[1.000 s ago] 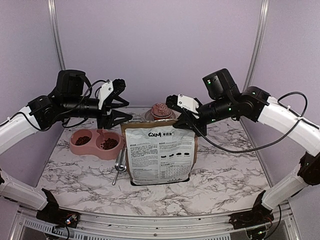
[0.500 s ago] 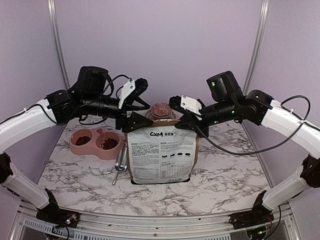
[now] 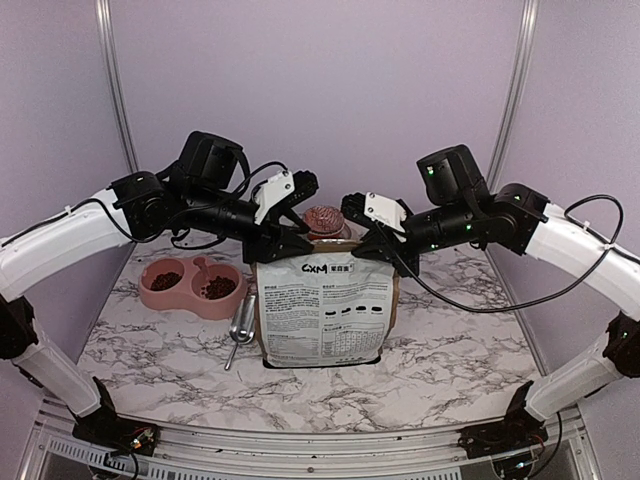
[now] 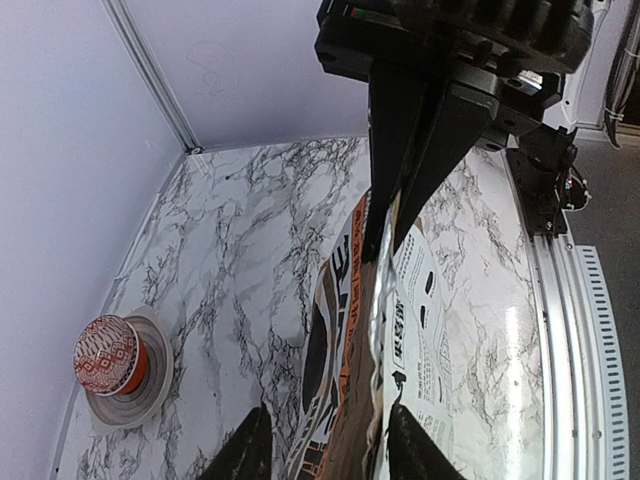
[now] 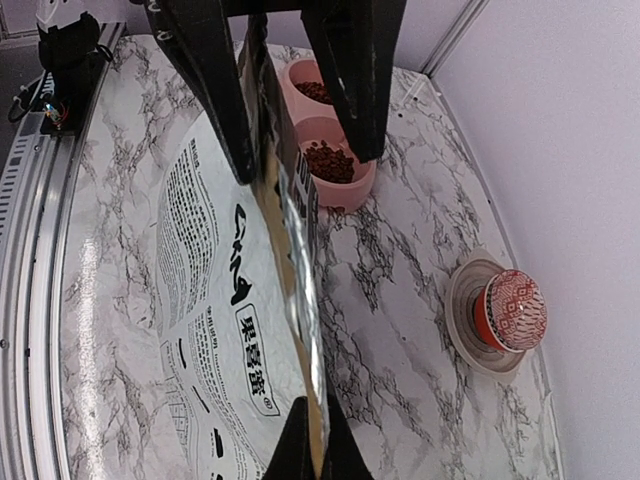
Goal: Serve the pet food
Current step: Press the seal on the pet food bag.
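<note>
The pet food [image 3: 216,287] is dark kibble in both cups of a pink double bowl [image 3: 192,298] at the left; it also shows in the right wrist view [image 5: 327,161]. A white-and-brown printed bag [image 3: 322,310] stands at the centre. My right gripper [image 3: 375,246] is shut on the bag's top edge at its right end, with the fingers pinched on the foil rim [image 5: 312,440]. My left gripper [image 3: 287,240] is open at the top left corner. Its fingers [image 4: 248,448] straddle the bag's top edge [image 4: 375,330] without closing on it.
A metal scoop [image 3: 240,322] lies on the marble table between the bowl and the bag. A stack of red bowls [image 3: 322,220] sits on a small plate behind the bag; it also shows in both wrist views [image 4: 110,355] [image 5: 510,310].
My left arm has swung right from above the pink bowl to the bag's top left corner. My right gripper has kept its hold on the bag's top edge.
</note>
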Robot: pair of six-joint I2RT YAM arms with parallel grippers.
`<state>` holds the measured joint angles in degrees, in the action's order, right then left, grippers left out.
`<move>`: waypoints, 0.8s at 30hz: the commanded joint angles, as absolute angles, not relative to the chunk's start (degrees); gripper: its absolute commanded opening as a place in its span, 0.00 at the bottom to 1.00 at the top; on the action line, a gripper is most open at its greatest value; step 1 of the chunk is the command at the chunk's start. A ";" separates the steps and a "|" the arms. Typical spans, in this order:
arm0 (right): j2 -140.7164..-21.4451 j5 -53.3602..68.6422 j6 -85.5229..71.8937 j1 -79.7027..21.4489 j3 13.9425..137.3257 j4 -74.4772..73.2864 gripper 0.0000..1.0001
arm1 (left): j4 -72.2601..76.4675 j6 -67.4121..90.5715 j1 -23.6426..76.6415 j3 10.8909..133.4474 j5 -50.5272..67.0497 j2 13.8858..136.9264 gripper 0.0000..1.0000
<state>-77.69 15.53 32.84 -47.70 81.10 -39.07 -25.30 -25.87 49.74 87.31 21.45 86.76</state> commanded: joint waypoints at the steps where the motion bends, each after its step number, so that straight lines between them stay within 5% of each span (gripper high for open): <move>1: -73.83 14.04 32.45 -46.50 82.41 -34.91 0.00 | -30.65 -29.00 50.01 87.72 18.73 86.54 0.40; 4: -73.67 14.14 32.39 -46.49 82.20 -34.74 0.00 | -31.77 -29.71 49.97 87.86 18.24 86.54 0.38; 11: -72.42 14.13 32.17 -46.49 80.96 -33.81 0.00 | -32.51 -30.65 50.00 87.71 16.68 87.62 0.13; 24: -70.98 13.55 31.99 -46.45 79.26 -32.70 0.00 | -33.39 -33.64 50.01 85.06 14.75 86.00 0.20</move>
